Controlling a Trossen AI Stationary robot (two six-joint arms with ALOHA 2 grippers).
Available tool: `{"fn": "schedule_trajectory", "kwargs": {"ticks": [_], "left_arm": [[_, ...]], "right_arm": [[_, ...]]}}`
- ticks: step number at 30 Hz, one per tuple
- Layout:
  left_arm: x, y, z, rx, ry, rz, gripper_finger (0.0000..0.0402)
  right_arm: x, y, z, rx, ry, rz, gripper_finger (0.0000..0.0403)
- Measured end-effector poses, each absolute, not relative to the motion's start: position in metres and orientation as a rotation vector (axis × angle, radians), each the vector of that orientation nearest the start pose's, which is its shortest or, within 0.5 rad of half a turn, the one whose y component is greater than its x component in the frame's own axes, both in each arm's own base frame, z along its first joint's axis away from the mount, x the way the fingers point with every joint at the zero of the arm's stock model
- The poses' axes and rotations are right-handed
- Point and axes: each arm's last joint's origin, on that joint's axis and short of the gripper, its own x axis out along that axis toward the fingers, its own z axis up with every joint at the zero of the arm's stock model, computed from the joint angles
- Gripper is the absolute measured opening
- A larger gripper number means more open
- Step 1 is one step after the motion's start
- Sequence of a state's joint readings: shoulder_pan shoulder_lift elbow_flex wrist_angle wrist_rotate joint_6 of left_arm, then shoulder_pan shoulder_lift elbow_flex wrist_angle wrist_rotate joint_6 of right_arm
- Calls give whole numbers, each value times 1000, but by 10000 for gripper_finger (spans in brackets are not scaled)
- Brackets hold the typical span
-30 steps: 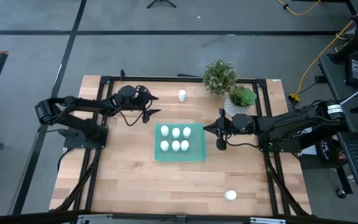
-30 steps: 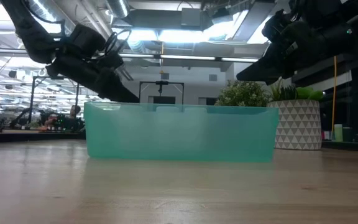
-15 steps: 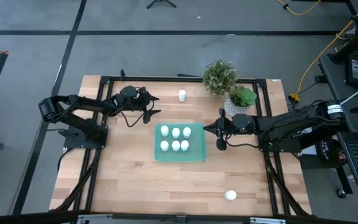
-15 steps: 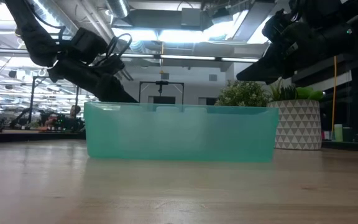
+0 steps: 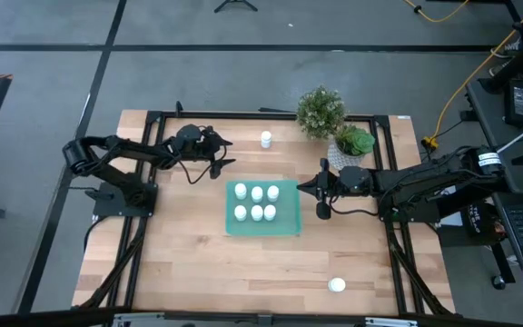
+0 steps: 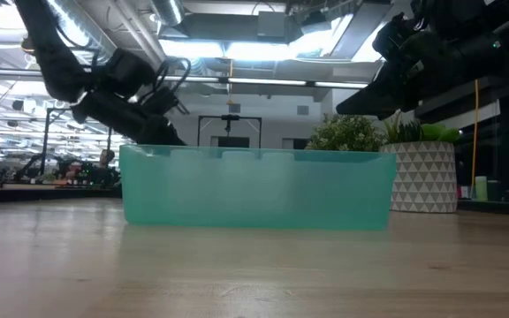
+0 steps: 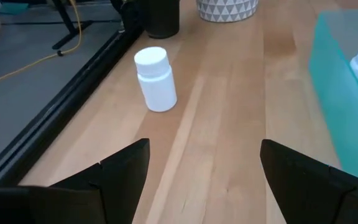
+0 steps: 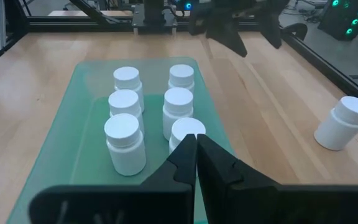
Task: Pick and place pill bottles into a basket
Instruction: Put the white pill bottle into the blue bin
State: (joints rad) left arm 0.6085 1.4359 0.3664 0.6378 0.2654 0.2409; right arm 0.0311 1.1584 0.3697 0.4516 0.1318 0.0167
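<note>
No legible text — none anywhere

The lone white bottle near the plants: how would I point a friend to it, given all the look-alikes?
Start at the shallow teal translucent plastic tray mid-table, then look toward the far edge, left of the bushy green plant. There stands one small white capped pill bottle, alone on bare wood, unlike the six grouped in the tray.

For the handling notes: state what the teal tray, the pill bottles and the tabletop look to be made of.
Teal tray: probably plastic, frosted translucent; light glows through its walls.
Pill bottles: likely plastic, opaque white, smooth with a slight sheen.
Tabletop: wood, seemingly sealed; pale planks with visible grain.
</note>
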Motion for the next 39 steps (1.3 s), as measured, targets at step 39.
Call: {"fn": "schedule_trajectory", "kwargs": {"ticks": [39], "left_arm": [[280,214,94,52,377,84,299]], "right_arm": [[220,3,182,-62,341,-96,16]]}}
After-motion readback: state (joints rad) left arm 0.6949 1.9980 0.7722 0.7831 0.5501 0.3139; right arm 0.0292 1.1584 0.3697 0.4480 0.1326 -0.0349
